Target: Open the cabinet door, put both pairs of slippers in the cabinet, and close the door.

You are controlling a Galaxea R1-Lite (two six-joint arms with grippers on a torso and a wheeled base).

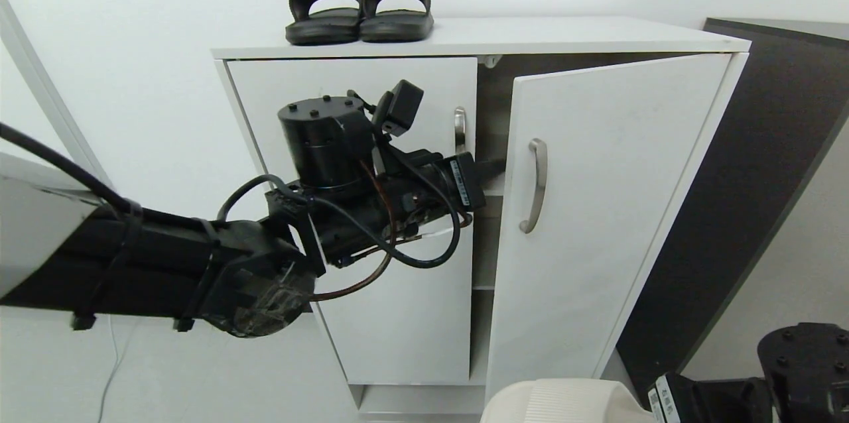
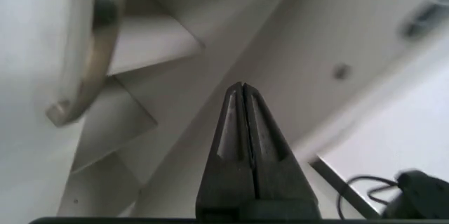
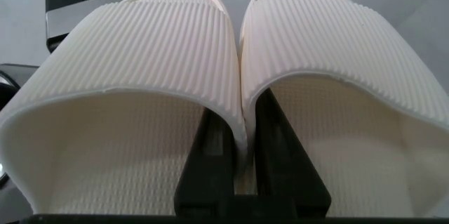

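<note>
A pair of black slippers [image 1: 360, 10] stands on top of the white cabinet [image 1: 597, 35]. The cabinet's right door [image 1: 597, 211] is ajar, and the left door [image 1: 371, 85] is flat against the frame. My left gripper [image 1: 494, 166] pokes into the gap between the doors at handle height, its tip behind the right door's edge. In the left wrist view this gripper [image 2: 243, 94] is shut and empty, with a metal handle [image 2: 91, 55] close by. Low at the front, my right gripper [image 3: 244, 175] is shut on the adjoining straps of the cream slippers [image 3: 168, 55] [image 1: 564, 402].
Shelves [image 2: 151, 41] show inside the cabinet through the gap. A dark panel [image 1: 749, 197] stands against the cabinet's right side. A white wall runs behind, with a cable [image 1: 109, 370] hanging low on the left. Each door carries a metal bar handle [image 1: 536, 184].
</note>
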